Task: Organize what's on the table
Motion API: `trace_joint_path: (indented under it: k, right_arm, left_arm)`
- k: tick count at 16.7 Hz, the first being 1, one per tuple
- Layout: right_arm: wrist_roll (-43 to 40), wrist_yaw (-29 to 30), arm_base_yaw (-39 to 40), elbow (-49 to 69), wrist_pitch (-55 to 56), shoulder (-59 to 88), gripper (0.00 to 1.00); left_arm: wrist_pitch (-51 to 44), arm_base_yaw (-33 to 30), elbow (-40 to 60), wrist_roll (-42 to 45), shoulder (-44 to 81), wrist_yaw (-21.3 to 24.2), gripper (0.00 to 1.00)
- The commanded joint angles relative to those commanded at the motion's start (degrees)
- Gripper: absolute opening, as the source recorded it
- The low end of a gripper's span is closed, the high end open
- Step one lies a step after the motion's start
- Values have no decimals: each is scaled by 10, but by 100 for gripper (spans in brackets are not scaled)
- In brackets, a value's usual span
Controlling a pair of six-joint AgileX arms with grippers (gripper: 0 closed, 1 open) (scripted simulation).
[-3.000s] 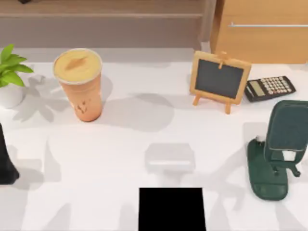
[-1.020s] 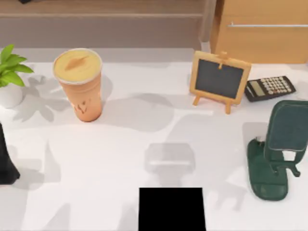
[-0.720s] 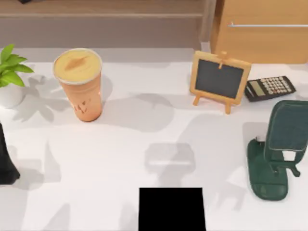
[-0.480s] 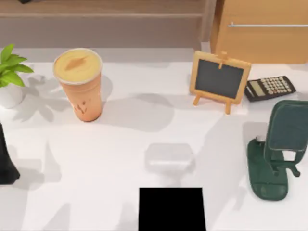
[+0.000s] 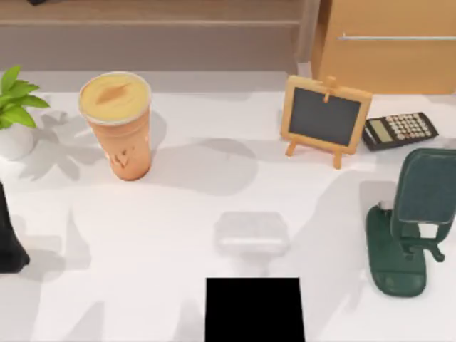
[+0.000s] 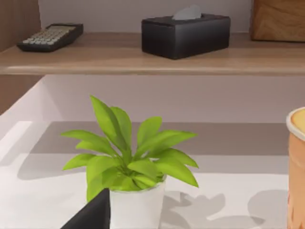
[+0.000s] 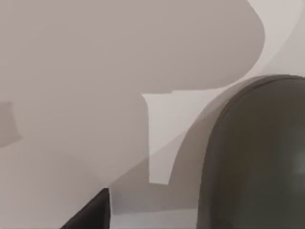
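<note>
Approach step, judging by the right wrist view close over the dark green phone stand (image 5: 410, 228) at lower right of the white table (image 5: 178, 235); next, descend and grasp; cannot tell either gripper's opening.

office desk | calculator (image 5: 399, 130) | phone stand (image 5: 410, 221) | tissue box (image 6: 186, 34) | memo chalkboard (image 5: 325, 117)

On my table (image 5: 178, 235) I count one orange lidded cup (image 5: 117, 125), one potted plant (image 5: 14, 114), one small chalkboard easel (image 5: 324, 120) and one dark green phone stand (image 5: 410, 224). There are two calculators: one beside the easel (image 5: 399, 130), another on the shelf (image 6: 50, 37). That shelf also carries one black tissue box (image 6: 186, 34).
</note>
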Motion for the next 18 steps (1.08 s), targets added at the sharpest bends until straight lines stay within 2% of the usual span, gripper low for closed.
trace_joint_path:
  k: [11,18]
  right_arm:
    - [0,0,0,0,0,0,2]
    - [0,0,0,0,0,0,0]
  left_arm:
    - [0,0,0,0,0,0,100]
    - [0,0,0,0,0,0,100]
